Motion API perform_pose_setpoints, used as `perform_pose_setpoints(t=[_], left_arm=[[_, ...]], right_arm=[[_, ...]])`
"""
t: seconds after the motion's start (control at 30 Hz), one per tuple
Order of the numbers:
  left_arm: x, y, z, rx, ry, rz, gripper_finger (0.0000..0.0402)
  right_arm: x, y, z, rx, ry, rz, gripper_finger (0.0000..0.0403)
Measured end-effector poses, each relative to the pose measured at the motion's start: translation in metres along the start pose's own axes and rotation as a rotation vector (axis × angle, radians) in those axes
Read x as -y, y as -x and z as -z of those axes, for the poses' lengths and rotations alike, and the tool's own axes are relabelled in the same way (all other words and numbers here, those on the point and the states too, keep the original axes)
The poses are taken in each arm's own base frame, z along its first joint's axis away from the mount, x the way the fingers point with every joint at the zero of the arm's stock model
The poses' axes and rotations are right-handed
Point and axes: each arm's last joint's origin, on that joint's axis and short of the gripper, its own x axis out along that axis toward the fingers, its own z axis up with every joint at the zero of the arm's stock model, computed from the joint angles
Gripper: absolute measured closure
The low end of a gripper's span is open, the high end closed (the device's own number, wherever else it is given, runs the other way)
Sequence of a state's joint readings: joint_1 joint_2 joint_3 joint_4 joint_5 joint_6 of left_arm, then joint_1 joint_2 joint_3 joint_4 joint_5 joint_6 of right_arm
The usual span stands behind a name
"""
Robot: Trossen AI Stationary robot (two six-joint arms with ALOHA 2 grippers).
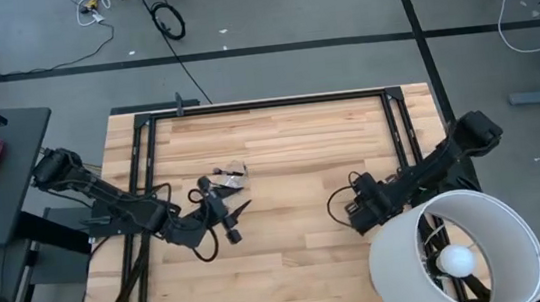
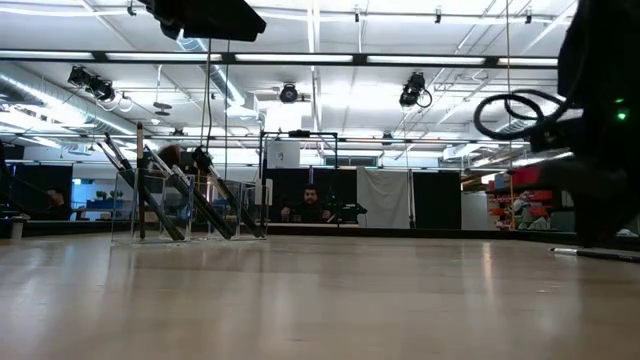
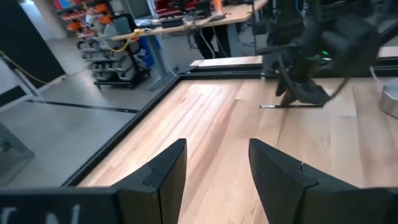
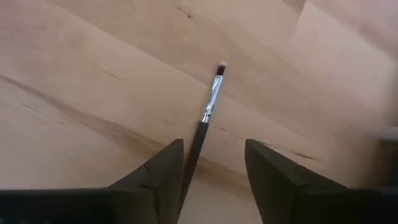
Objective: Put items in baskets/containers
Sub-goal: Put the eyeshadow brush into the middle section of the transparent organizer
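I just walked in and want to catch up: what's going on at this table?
A two-armed robot is sorting thin makeup brushes into a clear container, where several already stand leaning. The right gripper is open, low over the wooden table, its fingers either side of the handle of a brush lying flat, not yet gripped. The left gripper is open and empty near the container.

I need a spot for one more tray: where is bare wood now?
Free: the far strip of table and the middle between both arms. Crowded: around the container near the left fingers, and the lamp shade corner.
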State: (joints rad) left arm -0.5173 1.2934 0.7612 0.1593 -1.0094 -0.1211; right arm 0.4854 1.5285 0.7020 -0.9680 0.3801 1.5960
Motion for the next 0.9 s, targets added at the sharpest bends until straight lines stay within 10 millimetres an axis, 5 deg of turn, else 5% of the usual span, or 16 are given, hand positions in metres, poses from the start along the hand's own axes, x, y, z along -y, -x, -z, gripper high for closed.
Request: perform_pose_setpoints(t=[0.2, 0.5, 0.7, 0.9], left_arm=[[-0.003, -0.005, 0.0, -0.008, 0.006, 0.01, 0.0225], [-0.005, -0.008, 0.0, -0.011, 0.037, -0.005, 0.0225], [-0.005, -0.008, 0.0, -0.011, 0.036, -0.004, 0.0225], [-0.005, -0.008, 0.0, -0.012, 0.033, -0.004, 0.0225]], right_arm=[[0.009, -0.014, 0.008, 0.045, -0.081, -0.205, 0.0229], [0.02, -0.041, 0.026, 0.272, -0.081, -0.241, 0.0234], [0.015, -0.048, 0.029, 0.412, 0.049, -0.339, 0.0292], [0.028, -0.066, 0.03, 0.456, -0.098, -0.414, 0.0359]])
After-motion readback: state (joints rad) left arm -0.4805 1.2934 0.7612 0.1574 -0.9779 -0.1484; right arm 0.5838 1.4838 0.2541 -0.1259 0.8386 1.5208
